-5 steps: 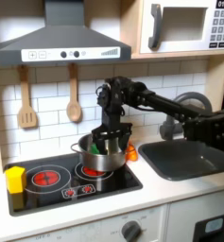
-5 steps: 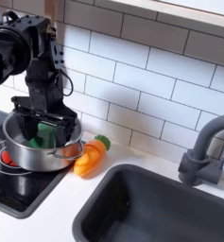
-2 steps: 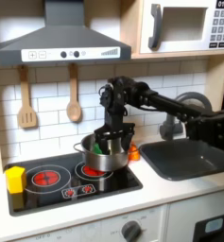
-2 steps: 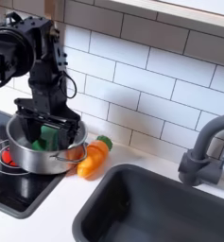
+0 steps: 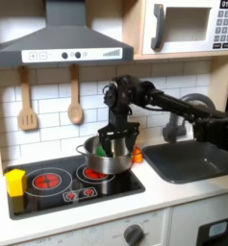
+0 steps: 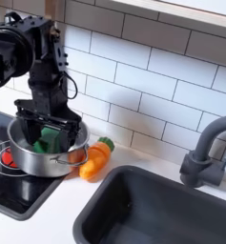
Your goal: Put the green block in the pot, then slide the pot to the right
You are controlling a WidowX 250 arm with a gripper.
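Judging from both exterior views, the first half of the task looks done and the slide is under way. Nearest the camera, the stove (image 5: 48, 197) carries the pot (image 6: 40, 157) at its edge toward the sink (image 6: 172, 214). The green block (image 6: 45, 141) lies inside the pot, near the near wall. An orange carrot toy (image 6: 95, 160) lies just beside the pot, touching or nearly touching its rim. The gripper (image 6: 50, 131) reaches down into the pot, fingers spread against the inner wall, with the block between them; whether it grips the block I cannot tell. Behind stands the tiled wall (image 6: 153, 86). Compared with a second ago, pot and carrot sit slightly further toward the second exterior view's right. Remaining: complete the slide
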